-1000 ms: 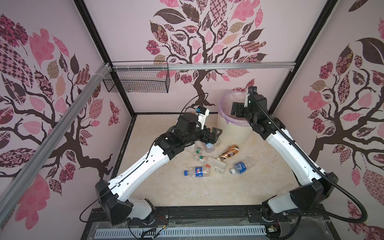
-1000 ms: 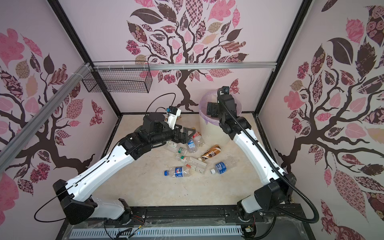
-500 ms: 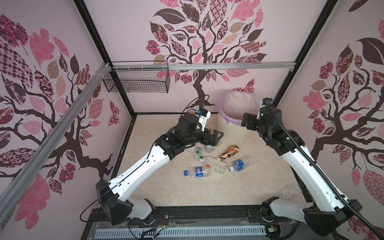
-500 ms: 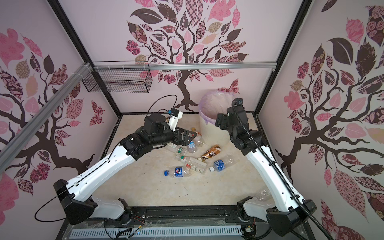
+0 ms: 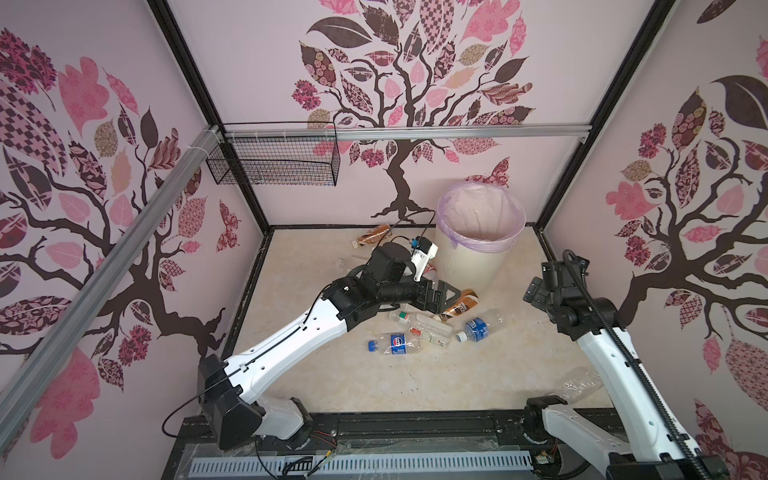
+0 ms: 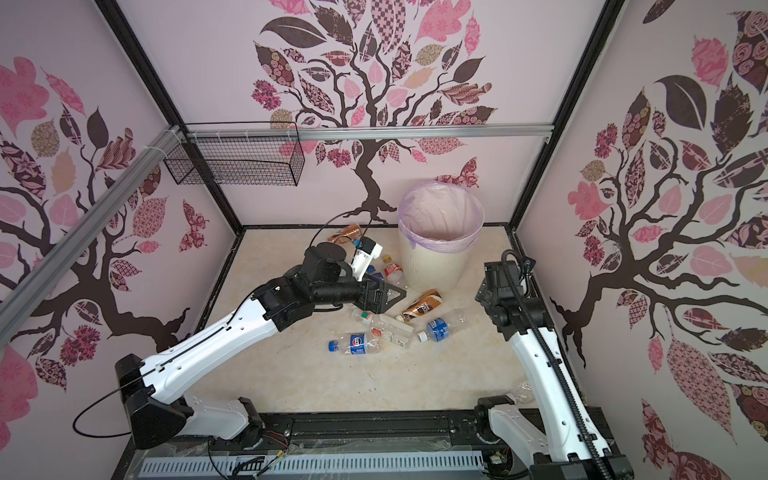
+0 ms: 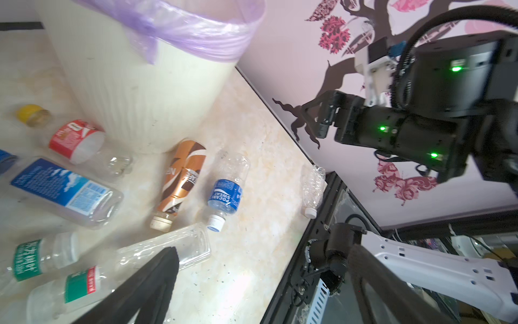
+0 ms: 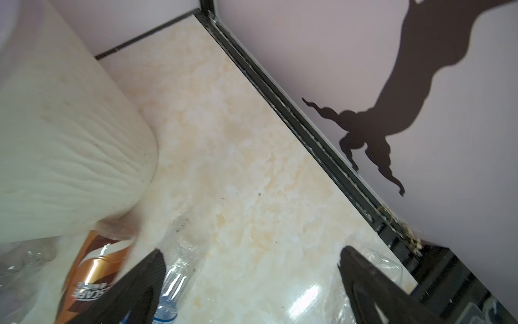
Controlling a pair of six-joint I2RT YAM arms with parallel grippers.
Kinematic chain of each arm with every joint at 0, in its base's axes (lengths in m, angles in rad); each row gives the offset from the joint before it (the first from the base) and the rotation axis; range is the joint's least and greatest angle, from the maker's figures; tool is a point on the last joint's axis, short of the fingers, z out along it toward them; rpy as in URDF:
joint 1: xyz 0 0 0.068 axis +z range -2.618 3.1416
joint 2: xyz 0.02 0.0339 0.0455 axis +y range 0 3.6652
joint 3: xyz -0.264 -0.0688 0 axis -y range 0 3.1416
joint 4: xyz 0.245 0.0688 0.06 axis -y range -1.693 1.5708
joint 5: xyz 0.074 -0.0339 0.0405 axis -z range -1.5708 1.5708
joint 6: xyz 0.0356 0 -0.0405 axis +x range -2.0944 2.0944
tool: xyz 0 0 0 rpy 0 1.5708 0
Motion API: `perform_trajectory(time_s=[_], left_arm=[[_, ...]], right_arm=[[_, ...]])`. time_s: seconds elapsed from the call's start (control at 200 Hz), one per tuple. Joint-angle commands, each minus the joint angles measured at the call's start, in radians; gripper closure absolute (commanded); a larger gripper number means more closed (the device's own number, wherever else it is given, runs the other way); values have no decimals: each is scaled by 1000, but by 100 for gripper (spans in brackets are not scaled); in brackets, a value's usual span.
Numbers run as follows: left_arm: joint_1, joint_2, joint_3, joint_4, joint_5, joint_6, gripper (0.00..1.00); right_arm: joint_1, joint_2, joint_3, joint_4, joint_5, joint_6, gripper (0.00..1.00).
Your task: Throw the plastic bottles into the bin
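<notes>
Clear plastic bottles lie scattered at mid-frame on the marble-look counter point(image 5: 332, 390): a Pepsi bottle point(image 5: 395, 343) leftmost, then a flat clear bottle point(image 5: 430, 332). Above them in both top views hang the left fingers point(image 7: 157, 277), spread apart and empty. Just to their right lies the brown-orange Nescafé bottle point(image 5: 460, 304), its long axis slanting from cap at lower left to base at upper right, toward the cream bin point(image 5: 469, 266). A Pocari Sweat bottle point(image 5: 478, 328) sits just below it. At far right the right fingers point(image 8: 140, 280), also spread and empty, hover well apart. The left arm looks nearer the brown bottle.
</notes>
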Motion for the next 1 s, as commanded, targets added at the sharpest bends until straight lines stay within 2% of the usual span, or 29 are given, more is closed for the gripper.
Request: perform_trajectory(time_s=[0.0,0.125,0.17,0.235,0.265,0.515,0.65,0.765,0.995], left_arm=[[-11,-5,-31,4,38,-11,2],[-11,-24,-60,-9,46,-12,2],[-11,-35,-72,-9,52,-15,2],[-12,-47,-86,-8,60,-18,2],[-11,-53,-92,-10,63,-18,2],[-12,-68,-104,-40,95,-10,2],[-11,-76,-117,-48,93,0,2],[-11,-73,-124,-47,97,-1,2],[-11,-46,-106,-60,118,2,2]], right_arm=[[-42,-22,-27,-37,-43,47,1],[-82,13,-50,-25,-58,70,1],[-158,39,-67,-18,-123,70,1],[-313,58,-106,-2,-282,89,0],[-352,56,-128,6,-305,111,1],[-372,36,-239,17,-231,272,1],[-377,66,-265,27,-172,285,0],[-416,106,-285,38,-204,307,1],[-490,168,-291,4,-181,368,1]])
